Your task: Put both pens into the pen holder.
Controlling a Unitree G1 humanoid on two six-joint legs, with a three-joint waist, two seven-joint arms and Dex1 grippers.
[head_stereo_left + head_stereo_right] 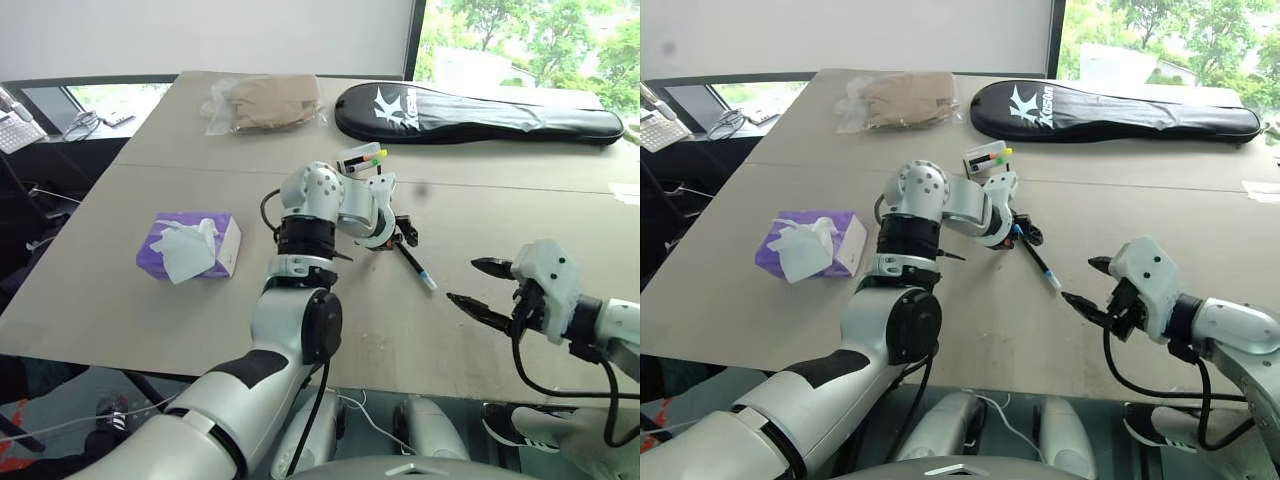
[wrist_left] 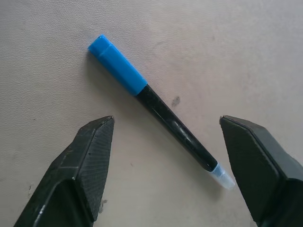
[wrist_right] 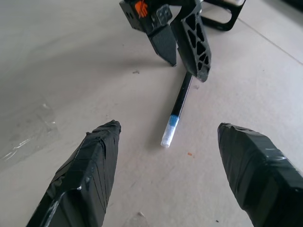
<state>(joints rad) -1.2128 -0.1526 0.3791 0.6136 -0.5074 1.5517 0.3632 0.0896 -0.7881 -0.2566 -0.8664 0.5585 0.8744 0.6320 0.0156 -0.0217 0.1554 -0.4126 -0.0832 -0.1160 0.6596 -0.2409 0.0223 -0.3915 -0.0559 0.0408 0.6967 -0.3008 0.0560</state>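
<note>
Left arm (image 1: 300,330): glossy silver-white shells, black joint bands, round black elbow disc, black cable looped at the wrist. Right arm (image 1: 600,325): same white casing, trailing black cable. Each pincer: two tapered black fingers (image 2: 80,175), the left's with finely ribbed inner faces, the right's wrapped in black tape.

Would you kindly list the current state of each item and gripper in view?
Dark pen with blue cap and pale tip: lying flat on the table, not gripped.
Left gripper: open, fingers either side of that pen.
Right gripper: open, empty.
Small black open-frame pen holder: upright, yellow and green tips showing.
Purple tissue box: tissue sticking out.
Long black racket bag: lying flat.
</note>
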